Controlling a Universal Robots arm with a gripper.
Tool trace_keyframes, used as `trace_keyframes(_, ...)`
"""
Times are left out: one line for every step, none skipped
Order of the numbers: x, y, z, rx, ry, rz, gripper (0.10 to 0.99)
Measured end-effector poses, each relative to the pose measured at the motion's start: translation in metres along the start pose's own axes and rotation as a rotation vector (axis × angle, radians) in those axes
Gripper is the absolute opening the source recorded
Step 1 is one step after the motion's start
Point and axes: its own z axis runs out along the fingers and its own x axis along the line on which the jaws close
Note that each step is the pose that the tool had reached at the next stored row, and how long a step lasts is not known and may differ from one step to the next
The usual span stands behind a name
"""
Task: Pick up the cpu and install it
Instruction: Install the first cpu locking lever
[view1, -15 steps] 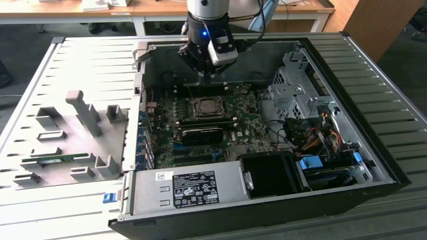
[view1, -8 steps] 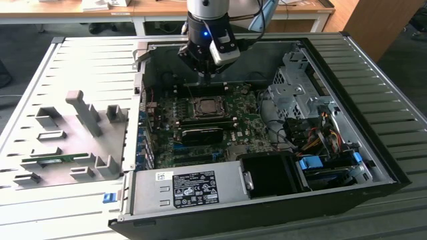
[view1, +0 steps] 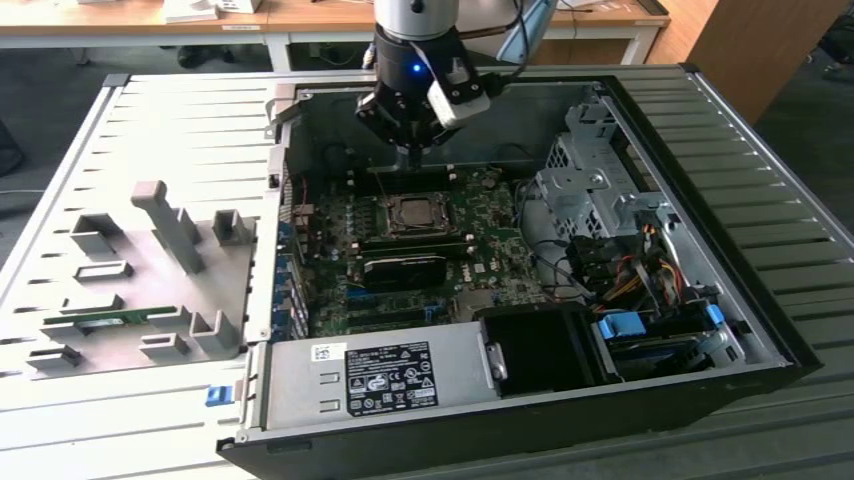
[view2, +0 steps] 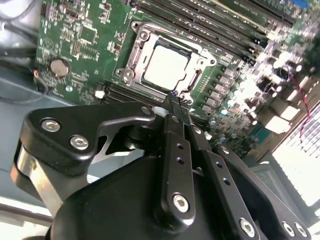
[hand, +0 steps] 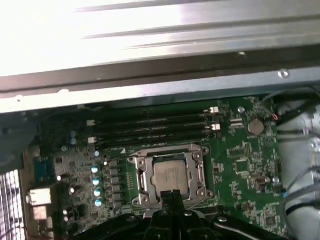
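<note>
The cpu (view1: 414, 212) is a small square chip with a silvery top, lying flat inside the dark-framed socket (view1: 388, 221) on the green motherboard of the open computer case. Both wrist views show it too, cpu (view2: 167, 66) and cpu (hand: 169, 176), seated within the socket frame (view2: 135, 52). My gripper (view1: 411, 158) hangs a short way above the board, just beyond the socket's far edge in the exterior view. Its black fingers are pressed together with nothing between them, and the tips, gripper (view2: 173, 98) and gripper (hand: 170, 196), stand apart from the chip, above the socket's edge.
A power supply (view1: 387, 378) with a labelled grey top fills the case's near side. A metal drive cage (view1: 594, 180) and cables (view1: 627, 262) crowd the exterior view's right. A grey fixture plate (view1: 134, 290) holding a green memory stick (view1: 107, 320) lies on the exterior view's left. Memory slots (hand: 150, 127) run beside the socket.
</note>
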Motion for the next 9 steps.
trace_keyframes(0.0,0.0,0.0,0.0,0.0005,-0.018,0.106)
trace_keyframes(0.0,0.0,0.0001,-0.001,0.0009,-0.038,0.106)
trace_keyframes(0.0,0.0,0.0002,-0.001,0.0013,-0.055,0.106)
trace_keyframes(0.0,0.0,0.0003,-0.001,0.0016,-0.068,0.106)
trace_keyframes(0.0001,0.0,0.0004,-0.002,0.0018,-0.076,0.106)
trace_keyframes(0.0003,0.0,0.0004,-0.002,0.0019,-0.081,0.106)
trace_keyframes(0.001,-0.0001,0.0005,-0.002,0.0019,-0.081,0.106)
trace_keyframes(0.0024,-0.0002,0.0005,-0.002,0.0018,-0.081,0.106)
trace_keyframes(0.004,-0.0004,0.0005,-0.002,0.0018,-0.081,0.106)
